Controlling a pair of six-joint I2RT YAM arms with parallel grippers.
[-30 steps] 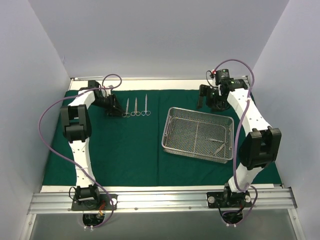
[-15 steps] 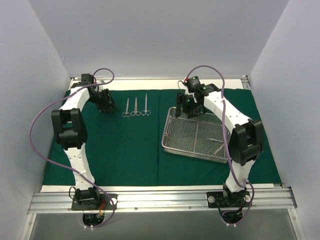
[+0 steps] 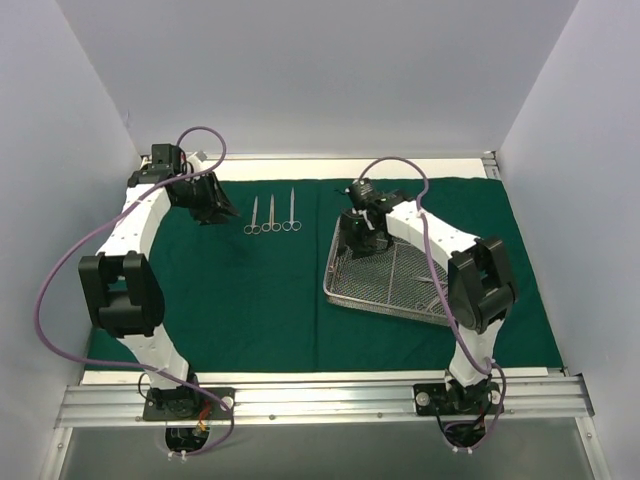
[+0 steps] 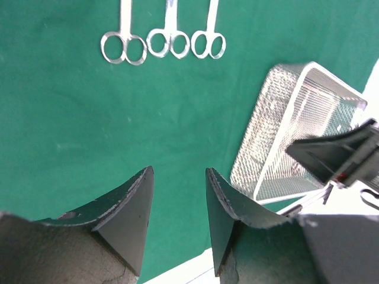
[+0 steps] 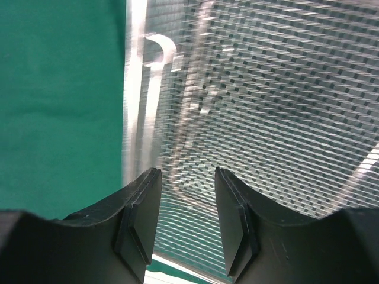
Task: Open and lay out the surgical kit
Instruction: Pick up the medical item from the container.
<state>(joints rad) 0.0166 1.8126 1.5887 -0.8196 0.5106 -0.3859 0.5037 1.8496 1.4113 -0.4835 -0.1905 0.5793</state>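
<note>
1. Top external, changes over the last second.
   - The right gripper [image 3: 358, 236] has swung in from the far right corner of the drape [image 3: 250, 310]. It now hangs over the far-left corner of the tray [image 3: 400, 285].
   - The left gripper [image 3: 216, 208] has backed away from the row of three scissors [image 3: 272, 216] towards the far-left corner.
   - Tray and scissors have not shifted.
2. Top external, reading for the task.
   - The drape is already spread flat and three scissors lie side by side on it, left of the tray.
   - At least one thin instrument [image 3: 432, 284] is left in the tray.
   - The right arm probably goes for the tray or its contents next. The job looks well along but not finished.
3. Left wrist.
   - The left gripper [image 4: 177, 177] has its jaws moderately parted, with nothing between them and only bare drape below.
   - The scissors' ring handles [image 4: 163, 45] are at the top of the view and the tray [image 4: 296, 130] is off to the right.
4. Right wrist.
   - The picture is motion-blurred.
   - The right gripper [image 5: 186, 177] has its jaws apart and empty, poised above the tray's rim [image 5: 137, 89] where mesh meets drape.
   - No contact is visible.
5. Surface and room.
   - The green cloth covers nearly all of the pale table [image 3: 330, 376].
   - Plain white walls [image 3: 320, 80] close in three sides.
   - A metal rail [image 3: 320, 400] carries both bases at the near edge.
</note>
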